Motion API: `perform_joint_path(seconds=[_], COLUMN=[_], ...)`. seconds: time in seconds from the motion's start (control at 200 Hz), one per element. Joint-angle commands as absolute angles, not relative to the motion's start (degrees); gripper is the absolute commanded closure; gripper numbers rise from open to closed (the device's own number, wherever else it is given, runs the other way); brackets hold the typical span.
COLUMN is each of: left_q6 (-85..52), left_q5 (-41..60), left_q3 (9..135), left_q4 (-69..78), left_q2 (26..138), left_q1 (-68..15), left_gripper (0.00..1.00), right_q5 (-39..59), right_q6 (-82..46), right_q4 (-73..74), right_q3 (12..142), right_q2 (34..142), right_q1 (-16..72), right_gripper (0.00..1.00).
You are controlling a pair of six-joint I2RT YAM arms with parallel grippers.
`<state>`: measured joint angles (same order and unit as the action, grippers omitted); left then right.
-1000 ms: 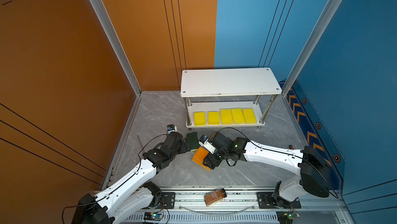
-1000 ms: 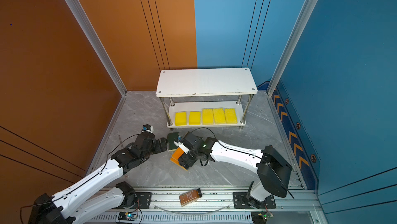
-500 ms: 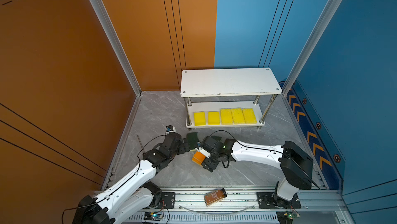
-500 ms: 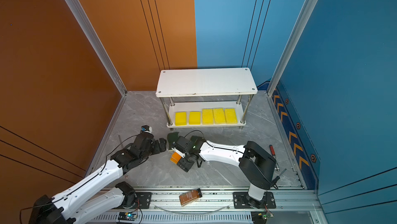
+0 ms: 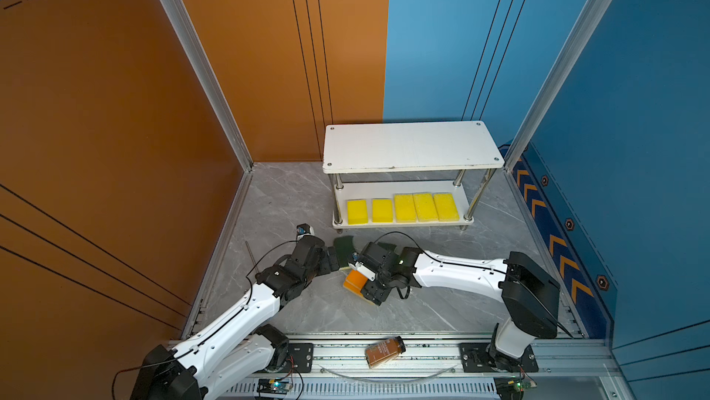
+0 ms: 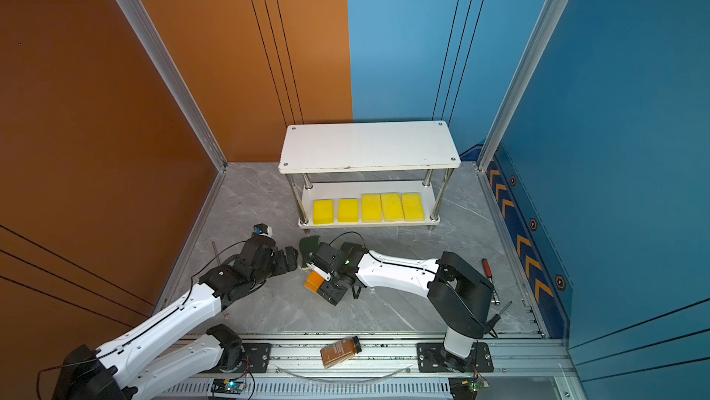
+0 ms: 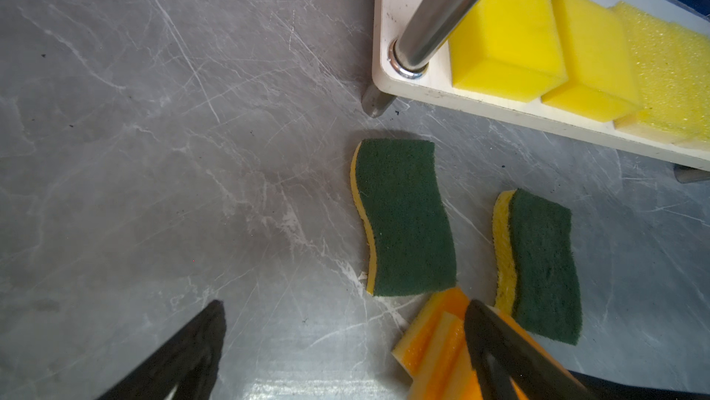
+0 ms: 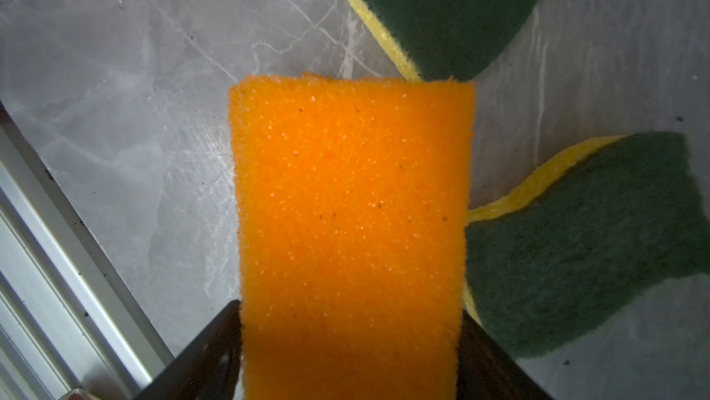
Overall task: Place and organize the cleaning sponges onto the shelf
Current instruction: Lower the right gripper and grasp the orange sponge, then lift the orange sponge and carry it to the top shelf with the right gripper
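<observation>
Five yellow foam sponges (image 5: 404, 208) sit on the lower board of my white two-tier shelf (image 5: 411, 146); left hand (image 7: 344, 309) gapes empty, right hand (image 8: 350, 308) seemingly pinches an orange-topped foam sponge (image 8: 349, 187).

Brown bottle (image 5: 385, 351) is down on its side across the metal rail (image 5: 430, 357) at the near edge, black cap pointing right, seen in both top views. Grey marbled floor (image 5: 284, 202) runs back to the orange wall (image 5: 269, 52) and the blue wall (image 5: 442, 33). Along the right-hand wall there is a strip of orange chevrons (image 5: 557, 248). In a top view a red-handled screwdriver (image 6: 487, 266) lies on the floor near that strip. Over by the orange wall lies a thin metal rod (image 5: 251, 258). Below the rail, a small circuit board (image 5: 276, 384) shows a green light.
</observation>
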<state>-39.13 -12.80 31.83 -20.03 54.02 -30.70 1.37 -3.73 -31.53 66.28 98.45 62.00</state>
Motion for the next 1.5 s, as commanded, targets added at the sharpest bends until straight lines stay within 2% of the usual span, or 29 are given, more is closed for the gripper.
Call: perform_joint_path(seconds=[0.0,0.421,0.581,1.037,1.302,1.492], left_q6=[-39.90,-39.93,-39.96,-39.82,-39.49,-39.21], left_q5=[-11.47,-11.25,-11.09,-10.61,-10.62,-10.64], left_q3=[31.13,31.21,31.21,31.20,31.64,32.10], left_q4=[-18.81,-18.06,-17.84,-16.79,-16.70,-16.21], left_q2=[54.70,55.73,56.05,57.19,57.58,58.26], left_q1=[-30.15,-29.88,-29.70,-29.36,-29.07,-28.80], left_gripper=[0.02,0.02,0.02,0.02,0.02,0.02], right_q5=[0.76,2.39,3.81,9.09,12.28,17.28], right_q6=[-2.63,-2.67,-3.08,-4.01,-4.19,-4.04], right_q4=[-34.01,-34.44,-35.23,-35.36,-38.54,-42.30], right_q3=[67.64,67.94,68.70,69.16,71.64,74.59], right_q2=[96.00,95.86,95.98,92.24,85.45,78.31], right_q1=[62.14,60.95,60.26,57.41,54.05,48.13], right_gripper=[0.23,0.39,0.50,0.55,0.55,0.57])
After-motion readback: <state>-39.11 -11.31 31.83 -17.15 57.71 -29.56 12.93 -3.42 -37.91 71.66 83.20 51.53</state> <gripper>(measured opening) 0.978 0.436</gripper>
